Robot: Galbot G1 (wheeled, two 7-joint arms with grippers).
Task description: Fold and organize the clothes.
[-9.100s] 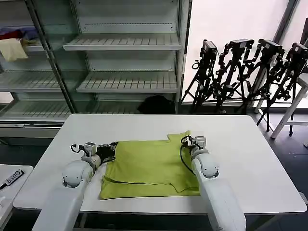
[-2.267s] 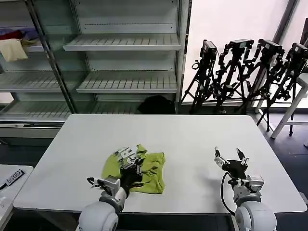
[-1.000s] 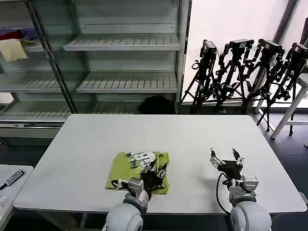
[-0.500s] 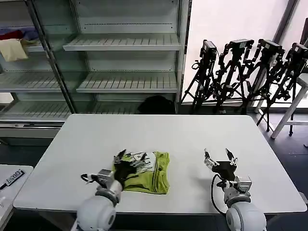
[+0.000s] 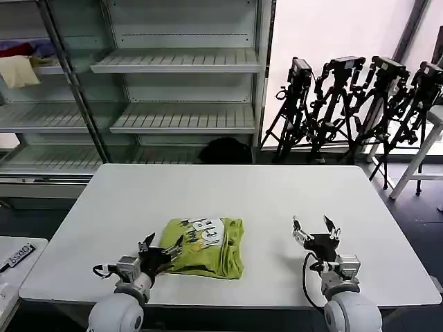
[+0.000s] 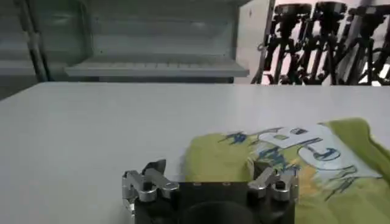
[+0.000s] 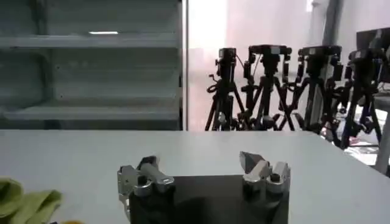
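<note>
T-shirt (image 5: 204, 246) folded, graphic up, on tabletop (image 5: 277, 194) | left gripper (image 5: 161, 250) spread, empty, at its near-left edge | right gripper (image 5: 315, 228) spread, idle, well apart

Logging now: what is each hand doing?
Left hand: open, empty, at the T-shirt's edge.
Right hand: open, empty, over the table.
</note>
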